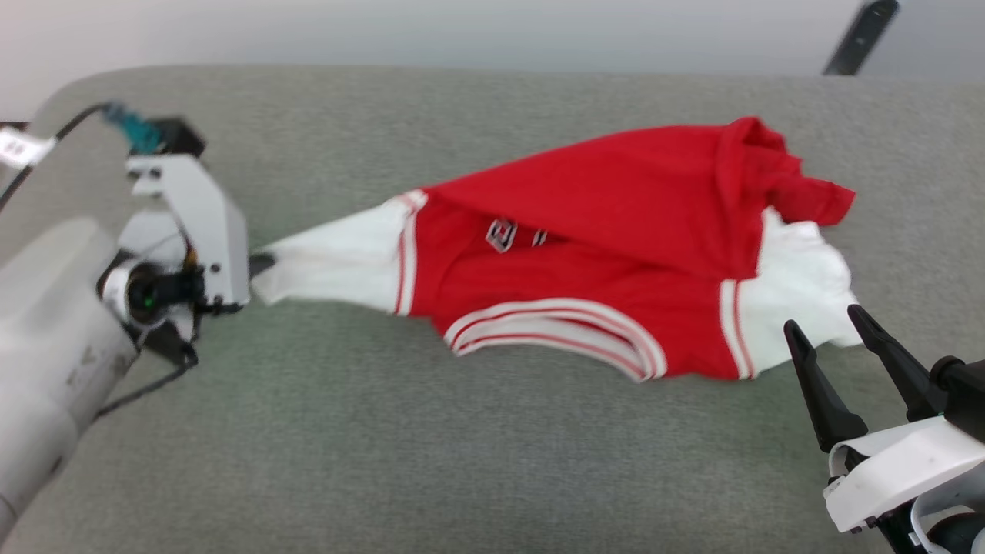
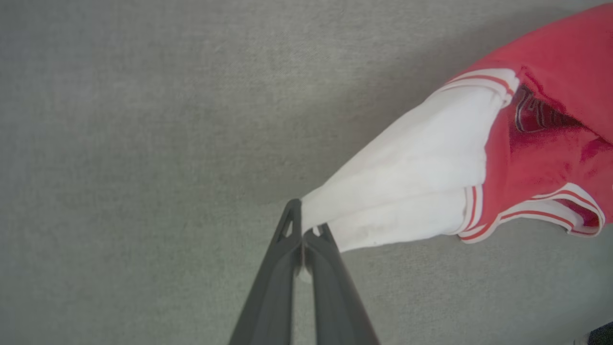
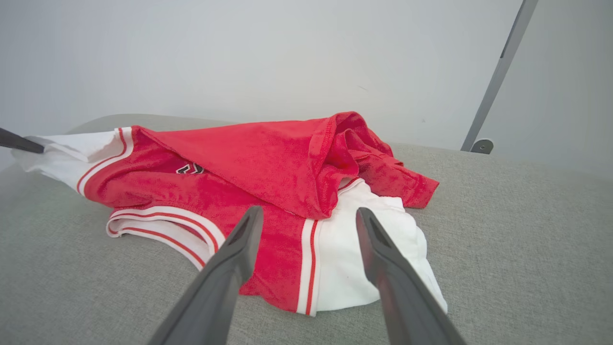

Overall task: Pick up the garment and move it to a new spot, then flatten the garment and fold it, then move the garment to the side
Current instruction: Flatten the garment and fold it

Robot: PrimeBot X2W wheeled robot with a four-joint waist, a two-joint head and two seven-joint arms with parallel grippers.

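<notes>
Grey fabric surface (image 1: 462, 462) under garment (image 1: 616, 215); pale wall (image 3: 239, 57) behind

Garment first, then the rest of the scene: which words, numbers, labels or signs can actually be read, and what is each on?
Nothing can be read in full.
Chest print on the garment: black, white-outlined characters, mostly hidden under a fold; unreadable.
White tag at the head view's left edge: dark marks, too blurred.
Left forearm: faint marking, too dim to read.
</notes>
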